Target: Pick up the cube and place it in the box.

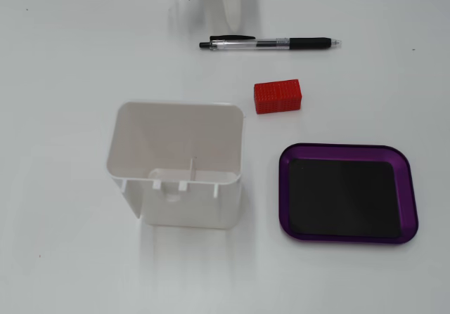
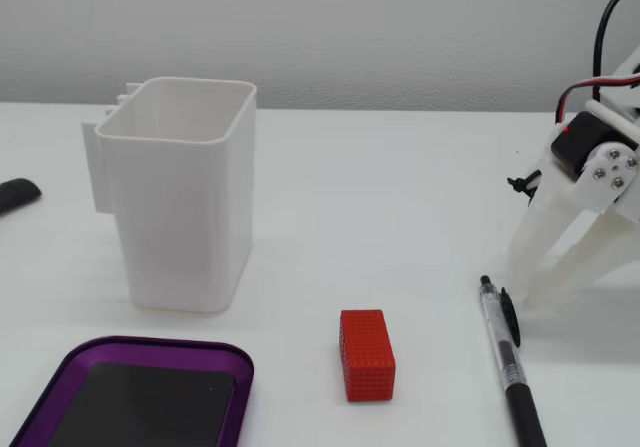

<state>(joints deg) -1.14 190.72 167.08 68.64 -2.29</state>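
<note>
Here, the white two-finger gripper (image 2: 545, 282), spread and empty beside the clear-barrelled black pen (image 2: 509, 360), could nudge it into the small red grid-textured cube (image 2: 366, 355).

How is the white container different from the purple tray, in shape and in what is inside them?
The white container is tall with high walls; the purple tray is shallow with only a low raised rim. The container is white all over, while the tray has a flat black bottom. The container shows small ribs inside near its base; the tray's floor is plain. Both are open-topped, rounded rectangles and hold nothing.
</note>
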